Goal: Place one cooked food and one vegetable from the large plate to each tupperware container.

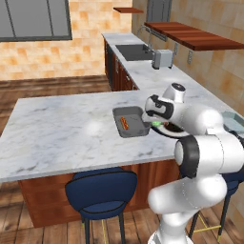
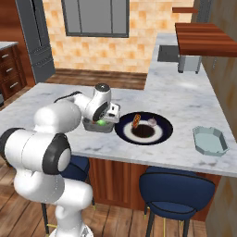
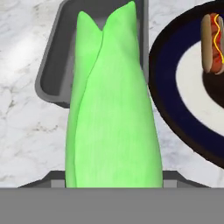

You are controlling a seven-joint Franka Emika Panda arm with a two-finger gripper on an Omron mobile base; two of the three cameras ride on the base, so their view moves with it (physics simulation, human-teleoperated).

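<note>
Over the middle of the marble island counter (image 1: 62, 128), the gripper (image 2: 102, 121) hangs low above the dark grey tupperware container (image 1: 129, 122), clamped on a bright green ear of corn in its husk (image 3: 111, 109). In the hand view the husk runs straight out from between the fingers, its pointed tip lying over the grey tub's open well.

Step in hand, as I judge it: carrying the vegetable to the grey tub. A hot dog (image 1: 125, 123) already lies inside that tub, so this one needs only the corn to be complete.

Next move calls for: lowering a little so the husk sits within the tub walls, not across the rim, then parting the fingers. The ear is short compared with the tub, but it could still tip out over an edge.

Large plate (image 2: 163, 135), navy with a white ring, sits on the counter just beside the grey tub. On it: a second hot dog (image 2: 135, 121) with a mustard line, and a small pale rounded item (image 2: 152, 122), too small to name.

Pale teal-grey tupperware container (image 2: 210, 140) stands well apart, on the far side of the plate, with nothing visible in it.

Writing, brands, labels: none legible on anything.
</note>
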